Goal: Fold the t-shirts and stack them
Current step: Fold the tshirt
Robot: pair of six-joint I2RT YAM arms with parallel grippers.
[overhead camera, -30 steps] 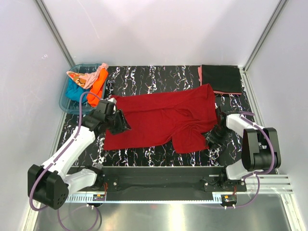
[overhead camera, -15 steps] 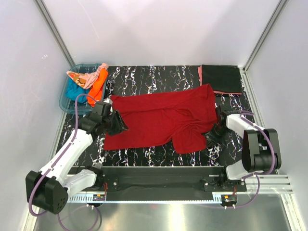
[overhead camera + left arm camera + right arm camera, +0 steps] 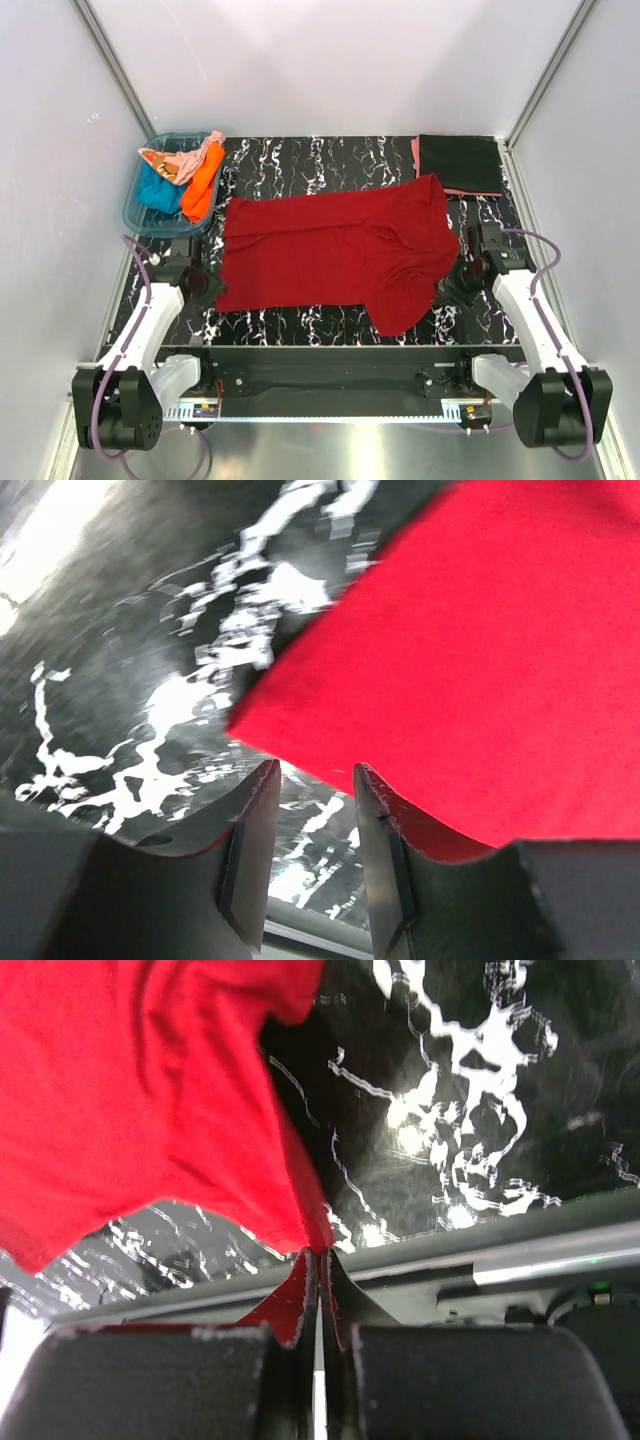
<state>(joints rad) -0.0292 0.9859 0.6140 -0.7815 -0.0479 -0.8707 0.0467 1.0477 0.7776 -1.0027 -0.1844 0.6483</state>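
A dark red t-shirt (image 3: 330, 250) lies spread across the middle of the marbled table. My right gripper (image 3: 462, 281) sits at its right edge, and in the right wrist view the gripper (image 3: 320, 1257) is shut on a pinch of the red t-shirt (image 3: 130, 1090). My left gripper (image 3: 204, 285) rests just off the shirt's left edge; in the left wrist view it (image 3: 312, 780) is open with nothing between its fingers, the red t-shirt (image 3: 480, 660) just ahead. A folded black t-shirt (image 3: 460, 163) lies on a salmon pink one (image 3: 414, 152) at the back right.
A blue translucent tub (image 3: 133, 210) at the back left holds teal (image 3: 155, 190), orange (image 3: 202, 180) and pale peach (image 3: 178, 162) t-shirts. White walls enclose the table on three sides. A metal rail (image 3: 330, 360) runs along the near edge.
My left gripper has moved off the shirt's left part and drawn back to the left and nearer. The right gripper has shut on the shirt's right edge and shifted slightly right.
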